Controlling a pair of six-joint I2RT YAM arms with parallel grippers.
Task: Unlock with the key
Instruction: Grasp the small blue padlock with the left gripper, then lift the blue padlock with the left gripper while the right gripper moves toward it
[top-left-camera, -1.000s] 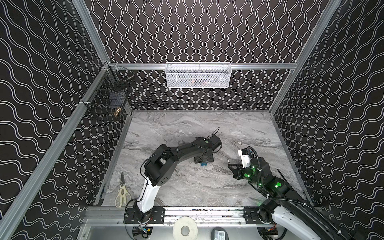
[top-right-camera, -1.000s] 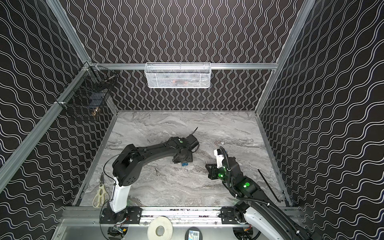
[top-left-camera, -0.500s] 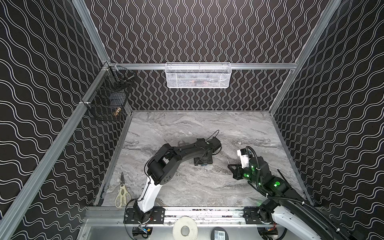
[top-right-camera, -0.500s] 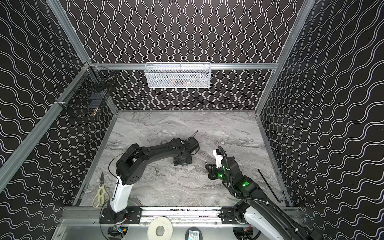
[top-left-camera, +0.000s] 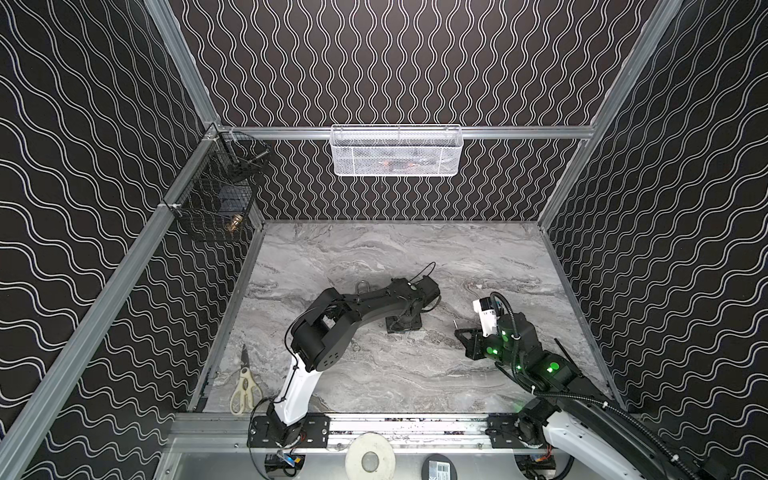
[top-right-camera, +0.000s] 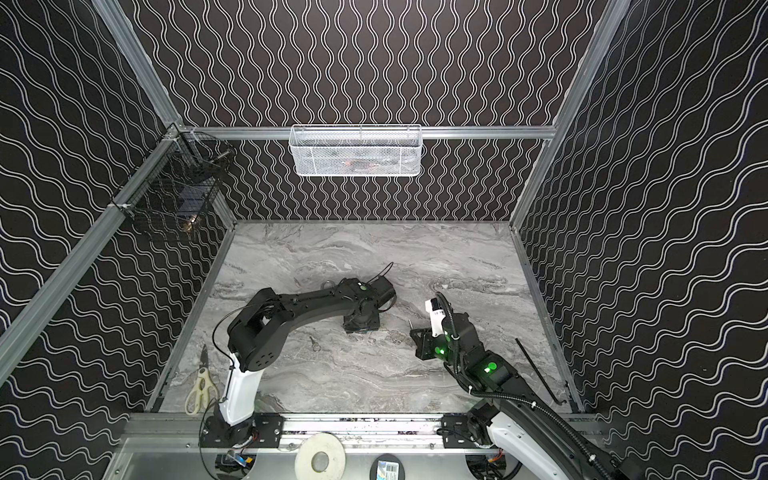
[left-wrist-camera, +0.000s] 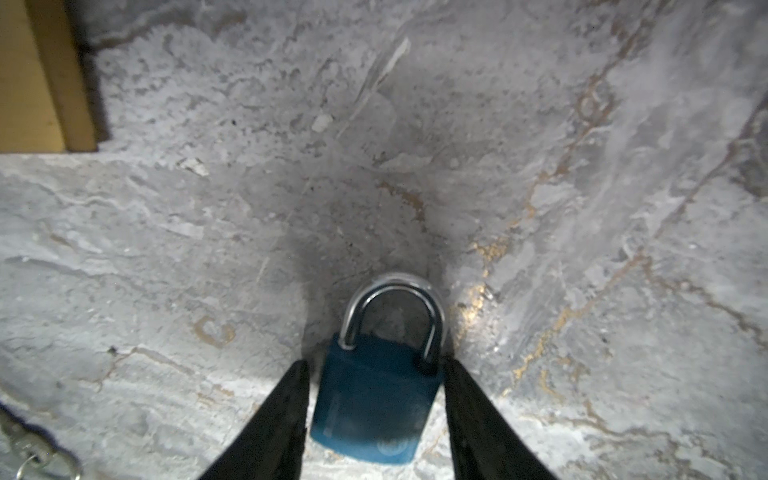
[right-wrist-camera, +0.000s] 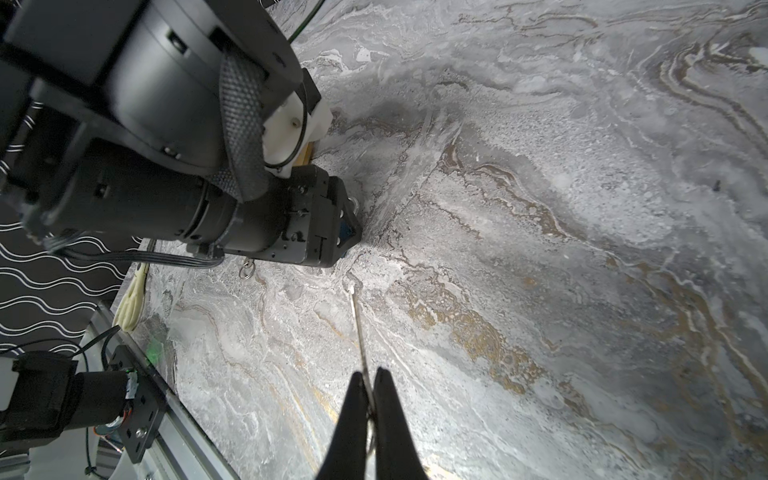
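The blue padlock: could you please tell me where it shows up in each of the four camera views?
Left wrist: the blue padlock lies between the left gripper's fingers, shackle pointing away from the camera.
Right wrist: only a blue sliver shows between those fingers.
In a top view: hidden under the left gripper, just below centre.
In a top view: hidden likewise.
Shared landmark: the left gripper, seen in all four.

Padlock (left-wrist-camera: 370, 407): blue body, lying flat on the surface (left-wrist-camera: 208, 216), lower centre of the frame.
Shackle (left-wrist-camera: 392, 287): silver, both legs in the body.
Left claw (left-wrist-camera: 372, 368): black fingers (left-wrist-camera: 274, 424) flank the body; frame-right one touches, frame-left just beside.
Upper left: tan block (left-wrist-camera: 37, 75).
Lower left corner: metal ring (left-wrist-camera: 45, 465).
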